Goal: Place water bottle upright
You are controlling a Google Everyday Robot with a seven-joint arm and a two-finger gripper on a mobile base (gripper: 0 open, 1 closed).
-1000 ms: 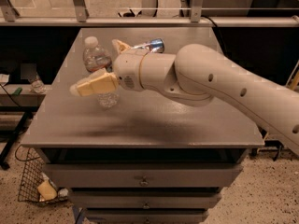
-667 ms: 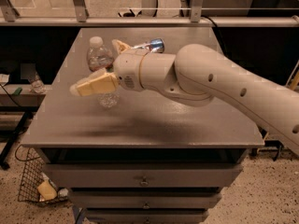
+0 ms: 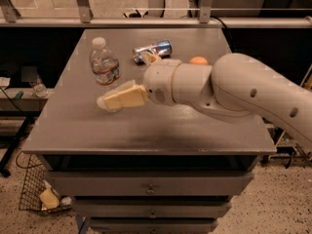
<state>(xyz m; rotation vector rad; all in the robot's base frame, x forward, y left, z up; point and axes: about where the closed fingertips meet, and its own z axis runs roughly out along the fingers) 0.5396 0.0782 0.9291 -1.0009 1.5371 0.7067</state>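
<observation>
The water bottle [image 3: 104, 66] is clear plastic with a white cap and a red and dark label band. It stands cap up on the left of the grey table [image 3: 146, 130]. My gripper [image 3: 125, 78] is just right of it, with the jaws spread wide. The near cream finger [image 3: 124, 97] crosses in front of the bottle's base. The far finger [image 3: 149, 57] points up behind, apart from the bottle. The bottle's foot is partly hidden by the near finger.
A blue and silver can [image 3: 153, 49] lies on its side at the back of the table. An orange ball [image 3: 198, 60] sits behind my wrist. Drawers [image 3: 151, 189] are below the tabletop. A wire basket [image 3: 34, 194] stands on the floor at the left.
My gripper has drawn back to the right and a little lower, so more of the bottle shows. The bottle has stayed in its place, cap up.
</observation>
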